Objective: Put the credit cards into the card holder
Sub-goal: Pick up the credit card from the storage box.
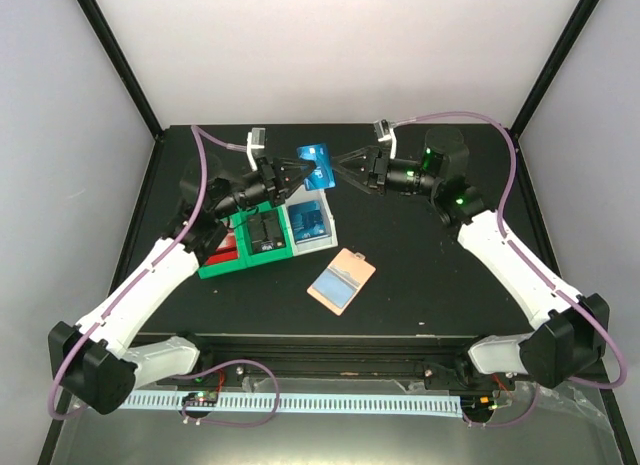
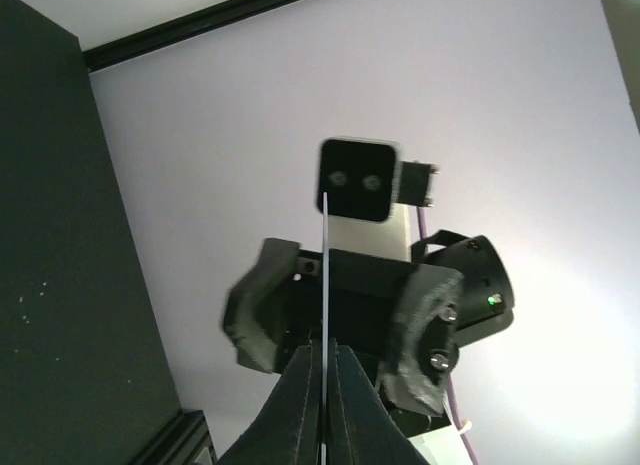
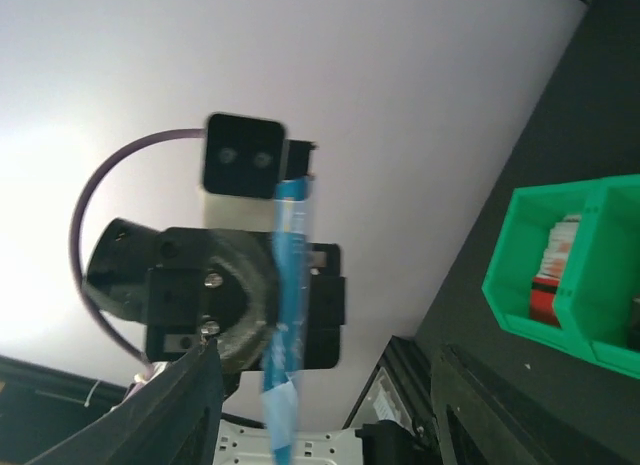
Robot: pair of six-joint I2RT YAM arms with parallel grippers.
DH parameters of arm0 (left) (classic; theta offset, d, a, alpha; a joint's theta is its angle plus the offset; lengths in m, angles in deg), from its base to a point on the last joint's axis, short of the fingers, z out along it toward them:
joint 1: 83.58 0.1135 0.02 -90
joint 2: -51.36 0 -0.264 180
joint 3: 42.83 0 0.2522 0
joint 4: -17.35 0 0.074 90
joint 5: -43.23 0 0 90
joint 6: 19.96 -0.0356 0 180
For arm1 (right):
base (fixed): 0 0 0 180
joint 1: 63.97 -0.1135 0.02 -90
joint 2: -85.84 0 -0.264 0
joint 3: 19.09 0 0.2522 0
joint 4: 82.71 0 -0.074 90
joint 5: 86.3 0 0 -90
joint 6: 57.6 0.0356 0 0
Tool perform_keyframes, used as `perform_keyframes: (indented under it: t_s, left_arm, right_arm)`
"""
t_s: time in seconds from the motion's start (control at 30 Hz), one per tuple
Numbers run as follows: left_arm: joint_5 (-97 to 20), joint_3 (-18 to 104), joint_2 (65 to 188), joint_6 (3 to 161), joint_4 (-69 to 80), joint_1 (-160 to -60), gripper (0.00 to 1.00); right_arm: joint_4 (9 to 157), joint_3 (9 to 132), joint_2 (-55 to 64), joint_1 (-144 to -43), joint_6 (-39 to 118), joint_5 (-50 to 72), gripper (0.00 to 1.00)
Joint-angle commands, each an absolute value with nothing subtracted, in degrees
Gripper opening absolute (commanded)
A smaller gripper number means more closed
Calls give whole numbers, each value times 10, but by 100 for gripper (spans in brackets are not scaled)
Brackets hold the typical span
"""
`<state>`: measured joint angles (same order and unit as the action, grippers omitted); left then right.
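Note:
One blue credit card (image 1: 318,166) hangs in the air above the back of the table, pinched at its left end by my left gripper (image 1: 303,171), which is shut on it. In the left wrist view the card (image 2: 325,265) shows edge-on between the shut fingers (image 2: 345,405). My right gripper (image 1: 340,167) faces it from the right, open, its jaws either side of the card's free end (image 3: 288,305) without touching. More blue credit cards (image 1: 308,221) lie in the white bin. The tan card holder (image 1: 341,280) lies flat on the table, in front of the bins.
A row of green bins (image 1: 240,247) with a white bin (image 1: 322,241) at its right end stands under the left gripper; the green bin (image 3: 565,270) also shows in the right wrist view. White walls and black frame posts enclose the black table (image 1: 440,285).

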<state>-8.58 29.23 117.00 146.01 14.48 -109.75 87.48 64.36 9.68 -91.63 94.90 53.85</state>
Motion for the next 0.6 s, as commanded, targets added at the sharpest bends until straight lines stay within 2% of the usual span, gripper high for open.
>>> perform_keyframes:
  t_s: [0.0, 0.3, 0.37, 0.43, 0.57]
  left_arm:
    - [-85, 296, 1151, 1481, 189, -1099, 2]
    - [-79, 287, 1143, 1472, 187, -1102, 2]
    - [-76, 285, 1142, 1470, 190, -1104, 2]
    - [-71, 286, 1142, 1467, 192, -1106, 2]
    - [-67, 285, 1135, 1444, 168, -1113, 7]
  right_arm:
    - [782, 675, 90, -918, 917, 512, 59]
    - [883, 669, 74, -938, 981, 585, 52]
    - [883, 671, 72, -939, 981, 586, 48]
    - [882, 673, 69, -941, 985, 592, 40]
    - [907, 667, 72, -943, 1002, 599, 17]
